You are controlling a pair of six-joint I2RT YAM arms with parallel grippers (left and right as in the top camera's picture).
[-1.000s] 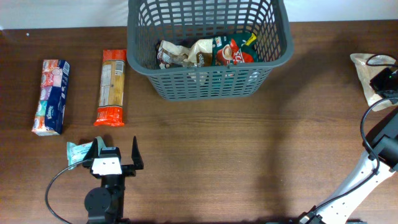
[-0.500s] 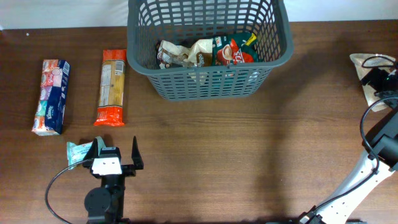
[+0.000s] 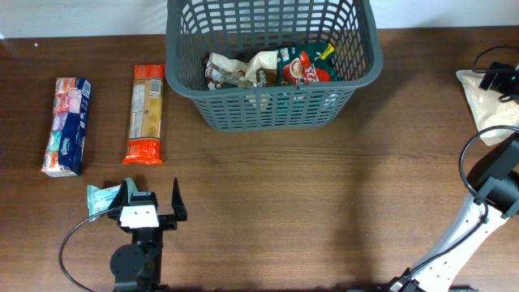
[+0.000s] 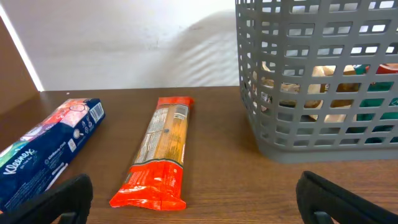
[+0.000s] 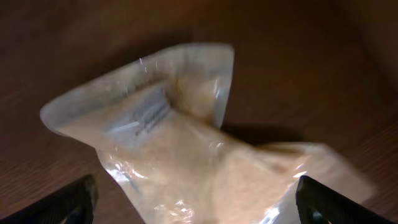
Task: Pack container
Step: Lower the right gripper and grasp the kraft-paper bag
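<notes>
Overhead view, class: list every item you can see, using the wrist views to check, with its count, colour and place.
container: one, dark grey, back centre of table
wrapped snacks: a few, cream and brown, inside container
green packet: one, green and red, inside container
pasta packet: one, orange, left of container
tissue pack: one, blue, red and white, far left
small packet: one, teal, beside left hand
clear bag: one, pale grains, far right edge
table: one, brown wood
left hand: open, front left
right hand: open, over clear bag
</notes>
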